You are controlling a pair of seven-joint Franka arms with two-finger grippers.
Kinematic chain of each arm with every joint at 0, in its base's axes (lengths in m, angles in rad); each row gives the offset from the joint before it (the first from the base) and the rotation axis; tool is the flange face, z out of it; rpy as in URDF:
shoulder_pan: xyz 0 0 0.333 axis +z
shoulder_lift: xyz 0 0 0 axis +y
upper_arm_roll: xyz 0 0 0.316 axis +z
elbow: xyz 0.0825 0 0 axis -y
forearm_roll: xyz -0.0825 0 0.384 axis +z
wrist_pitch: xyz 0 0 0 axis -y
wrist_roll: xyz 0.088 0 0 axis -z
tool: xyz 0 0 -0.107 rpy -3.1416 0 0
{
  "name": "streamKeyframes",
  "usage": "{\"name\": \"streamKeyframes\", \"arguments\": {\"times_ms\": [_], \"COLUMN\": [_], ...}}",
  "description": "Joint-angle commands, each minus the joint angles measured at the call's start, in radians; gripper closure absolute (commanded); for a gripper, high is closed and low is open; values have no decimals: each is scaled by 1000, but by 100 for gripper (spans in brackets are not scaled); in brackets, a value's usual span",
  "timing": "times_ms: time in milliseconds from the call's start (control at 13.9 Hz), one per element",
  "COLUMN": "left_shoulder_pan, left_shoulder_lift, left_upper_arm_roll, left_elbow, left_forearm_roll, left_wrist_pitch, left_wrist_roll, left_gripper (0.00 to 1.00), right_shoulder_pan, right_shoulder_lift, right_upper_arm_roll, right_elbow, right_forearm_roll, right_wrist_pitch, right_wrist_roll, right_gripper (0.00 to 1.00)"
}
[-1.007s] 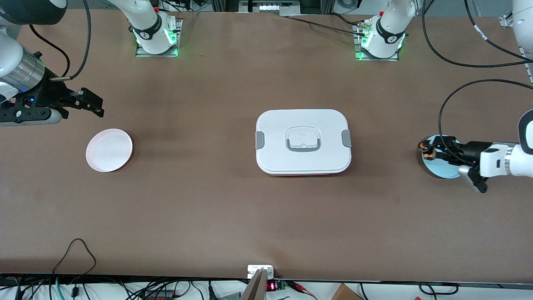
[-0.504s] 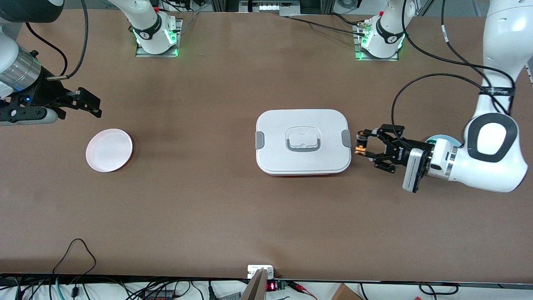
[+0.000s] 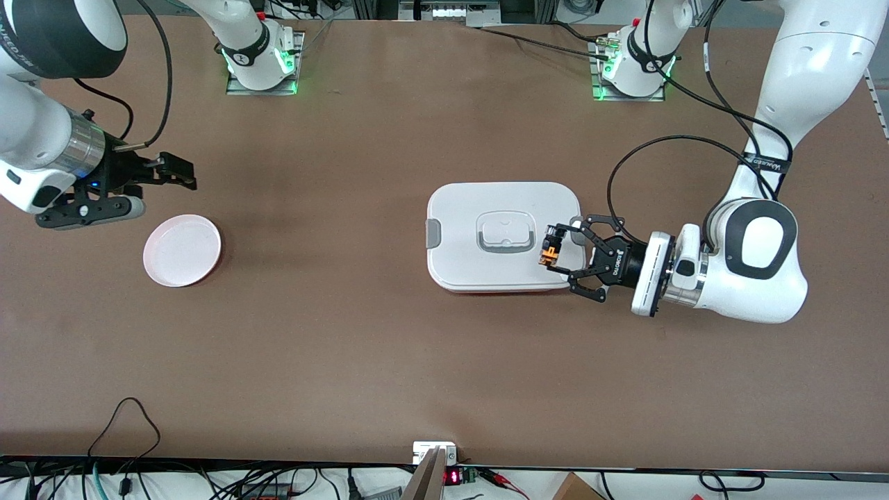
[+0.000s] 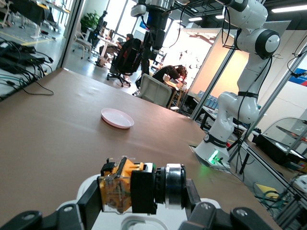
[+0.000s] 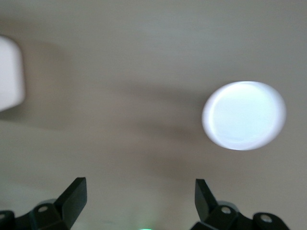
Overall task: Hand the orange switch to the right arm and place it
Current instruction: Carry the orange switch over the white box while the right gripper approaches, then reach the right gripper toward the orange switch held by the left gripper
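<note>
My left hand [image 3: 553, 255], right of centre in the frame, is clamped on the orange switch [image 3: 549, 252] over the white box [image 3: 486, 208]. My right hand [image 3: 177, 177] waits at upper left, fingers apart, above the desk [image 3: 347, 347] near the pink plate [image 3: 182, 250].

white arms [image 3: 764, 264], black cables, green-lit bases

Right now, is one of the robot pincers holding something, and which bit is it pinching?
The left pincer pinches the orange switch by its two ends, over the white box. The right pincer is open and empty.
</note>
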Motion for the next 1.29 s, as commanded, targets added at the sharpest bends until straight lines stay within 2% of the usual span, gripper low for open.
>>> {"name": "streamKeyframes", "arguments": {"times_ms": [0, 216, 432, 576, 791, 1007, 1223], "left_shoulder_pan": [-12, -18, -12, -10, -12, -9, -9], "left_shoulder_lift": [-6, -6, -6, -6, -4, -4, -4], "left_upper_arm_roll": [-2, -2, -2, -2, -2, 0, -2], "left_elbow": [-29, -31, -32, -38, -46, -48, -48], "left_forearm_roll": [-41, -50, -52, -52, -52, -50, -52], "left_wrist_pitch": [39, 40, 37, 37, 39, 37, 37], "left_wrist_roll": [66, 66, 65, 65, 66, 66, 66], "left_gripper": [71, 71, 70, 69, 68, 68, 68], "right_shoulder_pan": [-31, -34, -3, 56, 167, 300, 423], "right_shoulder_lift": [28, 102, 154, 203, 268, 323, 381], "right_upper_arm_roll": [-3, -3, 5, 5, 5, 5, 5], "right_elbow": [12, -22, -173, -223, -215, -210, -152], "right_forearm_roll": [219, 546, 876, 1115, 1365, 1672, 1895], "right_wrist_pitch": [-28, -13, 117, 155, 246, 369, 522], "right_wrist_roll": [-28, -47, -200, -279, -310, -383, -390], "right_gripper": [0, 0, 0, 0, 0, 0, 0]}}
